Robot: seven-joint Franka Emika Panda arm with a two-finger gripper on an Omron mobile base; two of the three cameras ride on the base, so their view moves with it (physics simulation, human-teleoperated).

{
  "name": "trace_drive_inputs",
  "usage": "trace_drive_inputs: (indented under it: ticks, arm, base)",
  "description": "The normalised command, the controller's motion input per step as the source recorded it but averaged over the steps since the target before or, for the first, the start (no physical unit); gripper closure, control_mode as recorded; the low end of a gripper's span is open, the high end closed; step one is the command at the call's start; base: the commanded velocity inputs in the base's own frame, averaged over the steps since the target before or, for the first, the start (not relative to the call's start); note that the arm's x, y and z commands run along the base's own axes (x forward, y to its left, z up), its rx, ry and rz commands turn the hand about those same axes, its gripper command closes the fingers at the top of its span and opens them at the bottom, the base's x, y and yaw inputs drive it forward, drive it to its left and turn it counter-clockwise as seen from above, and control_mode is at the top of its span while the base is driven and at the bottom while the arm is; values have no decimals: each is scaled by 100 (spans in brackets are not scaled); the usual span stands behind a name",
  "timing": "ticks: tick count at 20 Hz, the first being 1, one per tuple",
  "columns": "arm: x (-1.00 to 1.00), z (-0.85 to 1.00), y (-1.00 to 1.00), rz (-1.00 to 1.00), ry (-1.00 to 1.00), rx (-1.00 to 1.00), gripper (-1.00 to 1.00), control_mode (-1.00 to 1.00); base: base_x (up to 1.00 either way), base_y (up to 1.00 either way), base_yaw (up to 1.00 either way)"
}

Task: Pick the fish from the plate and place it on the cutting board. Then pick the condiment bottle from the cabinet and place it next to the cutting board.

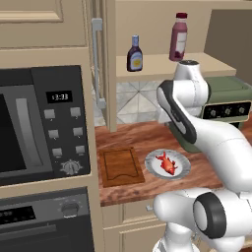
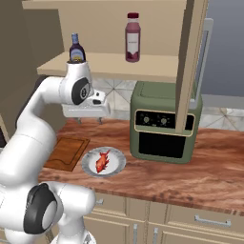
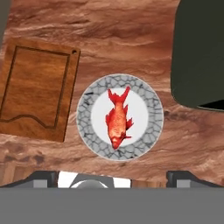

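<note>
The gripper (image 2: pixel 89 120) hangs above the counter with its two fingers spread wide and nothing between them; in the hand view its dark fingertips (image 3: pixel 43 177) sit far apart at the bottom edge, pointing straight down at the plate (image 3: pixel 154 114). The fish (image 3: pixel 118 118) lies in the middle of that plate, well below the fingers and untouched (its tail fans toward the top of the hand view). Just beside the plate, not quite touching it, lies the cutting board (image 3: pixel 37 87), bare on the wooden counter (image 2: pixel 200 167). On the plate's other side stands a green toaster oven (image 2: pixel 162 124). Higher up, the cabinet (image 1: pixel 162 66) stands with its door open, and on its shelf the condiment bottle (image 1: pixel 135 54) stands upright, with a taller maroon bottle (image 1: pixel 178 37) further along the same shelf.
</note>
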Motion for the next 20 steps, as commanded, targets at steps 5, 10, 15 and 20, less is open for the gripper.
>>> trace_drive_inputs:
  ticks: [5, 10, 15, 20]
  arm:
    - [0, -34, -23, 5, 8, 0, -100, -100]
    - [3, -40, -8, 5, 4, 0, -100, -100]
    - [10, -45, 0, 4, 4, 0, -100, -100]
    - [6, -45, 0, 3, 0, 0, -100, -100]
  base:
    - [0, 0, 0]
    - [0, 0, 0]
    - [0, 0, 0]
    - [0, 0, 0]
